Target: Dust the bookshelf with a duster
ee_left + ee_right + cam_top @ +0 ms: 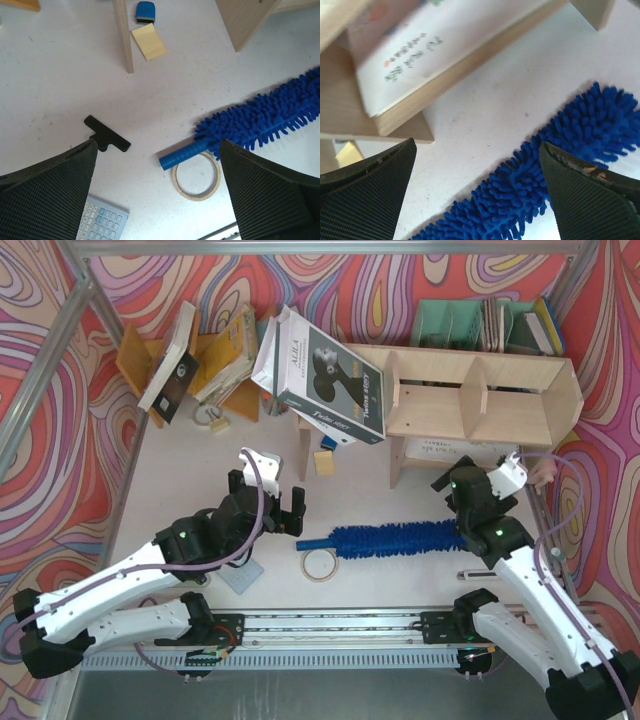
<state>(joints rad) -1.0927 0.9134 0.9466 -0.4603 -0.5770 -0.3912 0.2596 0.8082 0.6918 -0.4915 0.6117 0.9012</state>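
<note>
the duster (395,538) lies flat on the white surface (400,580), on the near side of the bookshelf (480,390) and apart from it. its fluffy blue head points right and its slim handle points left. the handle's tip is right at the far rim of a tape ring (319,564).

the left jaws are spread wide with nothing between them, well above the surface just left of the handle end. in the left wrist view the handle, the duster (260,117) head and the tape ring (196,175) sit between the two fingers, with a black t-shaped piece (106,135) to the left and a calculator (102,220) at the near edge. a bookshelf (123,35) leg stands farther off.

the right jaws are also wide apart and hold nothing, over the right end of the head. the right wrist view shows the duster (535,190) fibres below them and the bookshelf (395,115) lower board beyond. the fingers do not touch the fibres.

a large book (325,380) leans against the bookshelf's left end.
</note>
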